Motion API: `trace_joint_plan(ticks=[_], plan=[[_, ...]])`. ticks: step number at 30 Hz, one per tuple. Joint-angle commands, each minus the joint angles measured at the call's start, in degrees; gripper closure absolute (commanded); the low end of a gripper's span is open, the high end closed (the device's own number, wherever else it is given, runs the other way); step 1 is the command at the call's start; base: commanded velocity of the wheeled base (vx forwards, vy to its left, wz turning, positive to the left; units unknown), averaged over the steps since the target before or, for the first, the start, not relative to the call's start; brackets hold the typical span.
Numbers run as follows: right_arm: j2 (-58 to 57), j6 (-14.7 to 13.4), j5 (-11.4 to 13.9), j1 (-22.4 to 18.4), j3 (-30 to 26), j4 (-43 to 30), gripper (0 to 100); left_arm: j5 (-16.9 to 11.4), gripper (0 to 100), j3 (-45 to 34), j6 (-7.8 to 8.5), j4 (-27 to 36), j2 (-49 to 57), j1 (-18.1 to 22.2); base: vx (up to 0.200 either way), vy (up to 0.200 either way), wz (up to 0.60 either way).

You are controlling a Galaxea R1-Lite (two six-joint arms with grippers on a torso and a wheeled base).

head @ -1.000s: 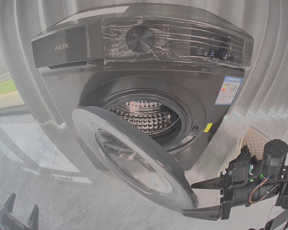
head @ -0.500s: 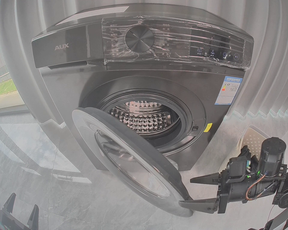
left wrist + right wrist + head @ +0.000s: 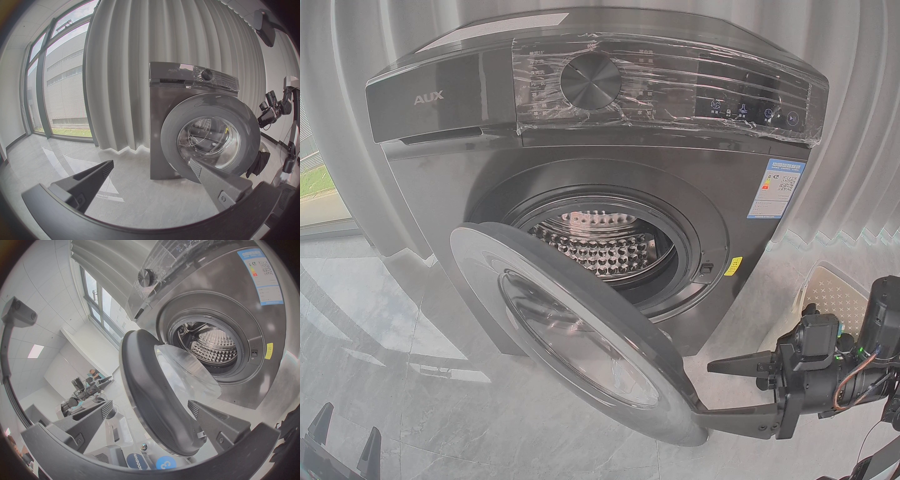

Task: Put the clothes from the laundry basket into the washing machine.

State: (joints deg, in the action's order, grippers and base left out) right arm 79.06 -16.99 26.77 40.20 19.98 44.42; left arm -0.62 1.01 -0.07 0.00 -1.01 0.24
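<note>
The dark grey washing machine (image 3: 600, 144) stands with its round door (image 3: 575, 325) swung open, and the steel drum (image 3: 600, 244) looks empty. My right gripper (image 3: 705, 390) is open at the door's free edge, low on the right. The door rim (image 3: 156, 402) sits between its fingers, and the lower finger (image 3: 737, 419) lies against the rim. The white perforated laundry basket (image 3: 831, 290) stands on the floor right of the machine, with dark clothes (image 3: 259, 162) hanging over its side. My left gripper (image 3: 150, 162) is open and holds nothing, low at the left (image 3: 344, 437), far from the machine.
Grey pleated curtains (image 3: 862, 156) hang behind and beside the machine. The glossy tiled floor (image 3: 425, 350) is bare to the left of the door. A large window (image 3: 62, 87) lies further left.
My right gripper moved left onto the door's lower edge, then shifted back right and slightly up. The door rocked a little with it. The left gripper stayed still.
</note>
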Motion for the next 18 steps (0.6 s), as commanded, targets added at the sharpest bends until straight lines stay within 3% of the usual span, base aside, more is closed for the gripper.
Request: trace_joint_plan(ticks=[1,7,18], plan=[[-4.0,-1.11,0.83,-0.13,-0.47,0.05,0,0.01,0,-1.01,-0.01,0.0,1.01,0.02,0.0,0.0,0.0],[-3.21,-1.81,0.3,-6.02,0.76,0.05,0,0.01,0,-1.01,-0.01,0.0,1.01,0.02,0.0,0.0,0.0],[4.26,-1.55,-2.16,-6.37,2.17,0.14,0,0.01,0,-1.01,-0.1,0.0,1.01,0.02,-0.2,0.0,0.0]])
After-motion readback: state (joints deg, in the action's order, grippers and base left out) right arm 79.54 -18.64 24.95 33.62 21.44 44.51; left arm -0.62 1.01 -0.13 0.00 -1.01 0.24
